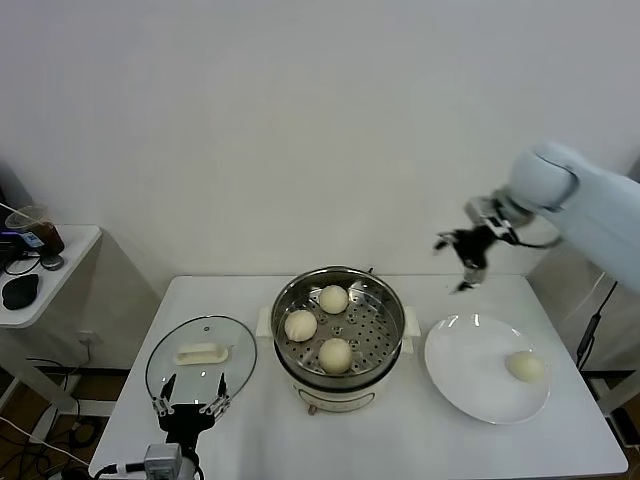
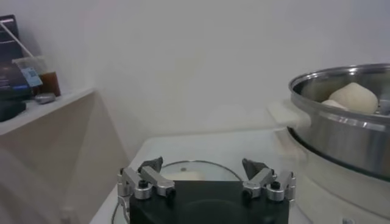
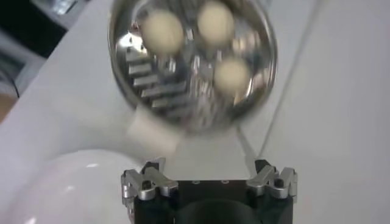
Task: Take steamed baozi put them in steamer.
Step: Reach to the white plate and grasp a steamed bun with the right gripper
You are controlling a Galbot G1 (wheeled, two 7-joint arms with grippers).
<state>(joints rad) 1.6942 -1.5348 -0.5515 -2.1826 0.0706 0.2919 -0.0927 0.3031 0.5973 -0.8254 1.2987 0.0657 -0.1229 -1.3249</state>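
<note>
Three steamed baozi [image 1: 334, 355] already sit inside the steamer [image 1: 385, 340], which stands in the middle of the counter [image 1: 400, 440]. One last bun [image 1: 524, 365] is left on the white plate [image 1: 460, 375], just to the right of the steamer. That is the one you need to get.

Your right gripper [image 1: 462, 258] is up high, behind the plate and to the right of the steamer. Its fingers [image 3: 146, 182] are spread wide apart and hold nothing. Your left gripper [image 1: 190, 398] waits low, to the left of the steamer, right over the near edge of the glass lid [image 1: 200, 352]. Its fingers [image 2: 149, 179] are wide apart too, and empty.

Here is what could go wrong. The last bun lies near the far right side of the plate, away from the steamer. If you come down off to one side, a finger may push the bun and roll it off the plate. Buns are soft, so a hard squeeze could squash it. A weak squeeze could let it drop on the way over.

The steamer has a tall shiny rim. Carry the bun too low and it could bump that rim. There is a free spot on the right side of the steamer floor, so aim there, or you may land on the other buns.
</note>
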